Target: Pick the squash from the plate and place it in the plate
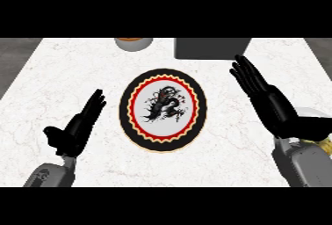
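**Both hands open, squash hidden at the right**

Head view: a round plate with a black rim, red ring and dark dragon figure (125,110) lies mid-counter on white marble (71,70). Left of it, the left hand (74,127) shows straight fingers and holds nothing. Right of it, the right hand (269,103) is spread flat and also holds nothing. It hangs over a white plate (312,115) where only a sliver of the yellow squash (319,141) shows. Beyond the dragon plate stand a grey box (211,47) and a pale cup (133,43).
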